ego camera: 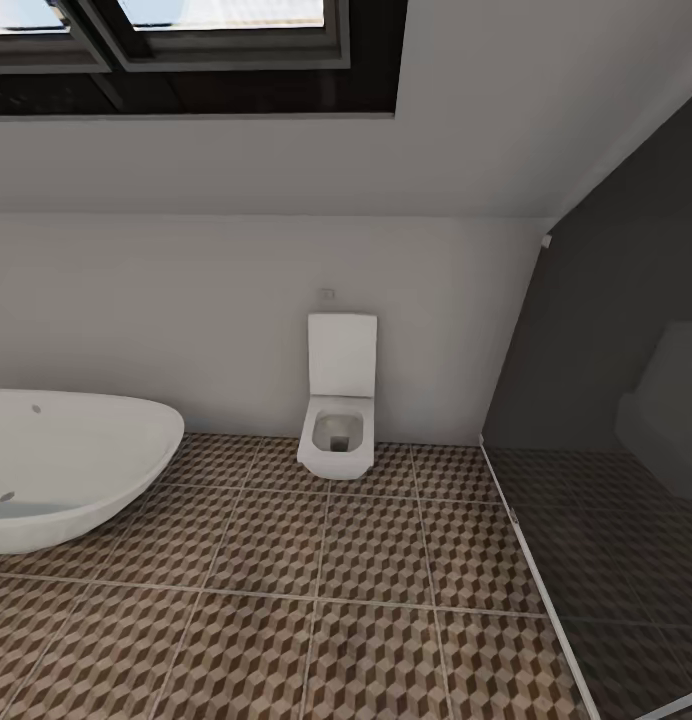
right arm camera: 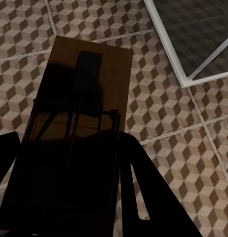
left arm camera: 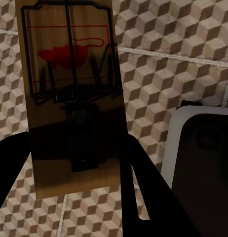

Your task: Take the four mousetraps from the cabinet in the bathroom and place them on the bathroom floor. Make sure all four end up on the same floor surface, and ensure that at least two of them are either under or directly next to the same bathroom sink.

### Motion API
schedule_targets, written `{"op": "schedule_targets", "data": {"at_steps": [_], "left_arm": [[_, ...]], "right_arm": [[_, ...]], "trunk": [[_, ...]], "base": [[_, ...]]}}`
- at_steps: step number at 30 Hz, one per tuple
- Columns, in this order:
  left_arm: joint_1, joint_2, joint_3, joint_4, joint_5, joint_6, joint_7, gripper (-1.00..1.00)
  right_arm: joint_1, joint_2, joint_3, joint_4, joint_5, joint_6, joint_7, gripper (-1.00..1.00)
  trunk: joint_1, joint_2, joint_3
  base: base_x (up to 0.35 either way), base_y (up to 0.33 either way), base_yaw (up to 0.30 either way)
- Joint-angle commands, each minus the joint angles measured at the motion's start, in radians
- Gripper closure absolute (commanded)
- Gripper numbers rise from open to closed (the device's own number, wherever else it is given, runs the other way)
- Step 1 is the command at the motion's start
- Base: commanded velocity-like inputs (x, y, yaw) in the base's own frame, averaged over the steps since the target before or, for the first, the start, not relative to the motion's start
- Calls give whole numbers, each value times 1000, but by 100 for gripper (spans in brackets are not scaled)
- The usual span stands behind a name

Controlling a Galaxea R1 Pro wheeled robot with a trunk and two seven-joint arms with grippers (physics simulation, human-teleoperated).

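You carry a trap in each arm. In the left wrist view, the left gripper (left arm camera: 77, 197) pinches a mousetrap (left arm camera: 72, 94) by the end away from its wire frame, with the red spot facing the camera and the bathroom floor (left arm camera: 163, 59) beneath it. A white-edged dark object (left arm camera: 203, 148) sits close by; I cannot tell what it is. In the right wrist view, the right gripper (right arm camera: 69, 197) clamps a second mousetrap (right arm camera: 82, 113) above the tiles, near a white-framed glass panel (right arm camera: 193, 44).

From the head view, patterned floor stretches ahead, with the bathtub (ego camera: 66, 470) at 10 o'clock, the toilet (ego camera: 338, 410) near 12, and the glass panel at 3.

No sink appears here, so the main risk is dropping these traps in the wrong spot, away from any sink. The left hold covers just one end, so a quick turn could let a board slip or tilt out.
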Motion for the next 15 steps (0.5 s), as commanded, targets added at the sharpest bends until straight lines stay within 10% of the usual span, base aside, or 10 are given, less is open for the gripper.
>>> {"op": "schedule_targets", "data": {"at_steps": [1, 15], "left_arm": [[-1, -1, -7, 3, -2, -3, 6, 100], [-1, -1, -7, 3, -2, -3, 6, 100]], "right_arm": [[-1, 0, 9, 0, -2, -2, -9, 100], [-1, 0, 9, -1, -3, -2, -9, 100]], "trunk": [[1, -2, -2], [1, -2, -2]], "base": [[0, 0, 0], [0, 0, 0]]}}
